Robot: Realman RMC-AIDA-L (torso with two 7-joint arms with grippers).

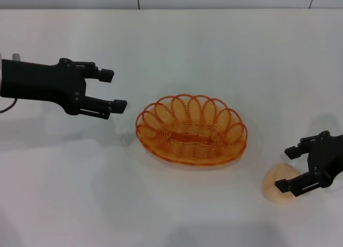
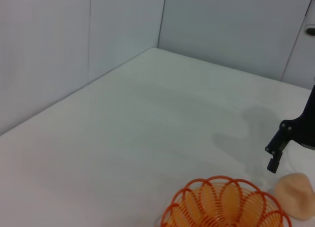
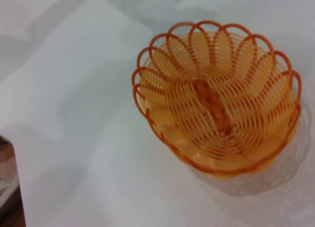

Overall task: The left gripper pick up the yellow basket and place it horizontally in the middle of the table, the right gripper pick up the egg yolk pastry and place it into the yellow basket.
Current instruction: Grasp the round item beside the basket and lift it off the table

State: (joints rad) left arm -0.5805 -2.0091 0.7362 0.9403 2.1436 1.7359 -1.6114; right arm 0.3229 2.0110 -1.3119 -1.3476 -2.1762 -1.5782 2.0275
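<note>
Right gripper (image 1: pixel 292 169) is sitting nearest, fingers spread wide around the egg yolk pastry (image 1: pixel 276 189) at the near right of the table (image 1: pixel 177 49), not closed on it. Mid-table, the yellow basket (image 1: pixel 191 129) is lying horizontally, empty; only the right wrist view is showing its spiral base. Left gripper (image 1: pixel 113 89) is hovering farther left, fingers apart, empty. No readable writing.

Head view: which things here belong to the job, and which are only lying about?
Belong to the job:
yellow basket, empty, mid-table
egg yolk pastry, beside the basket
right gripper, jaws open around the pastry
left gripper, open, apart from the basket
table

Lying about:
nothing visible
</note>
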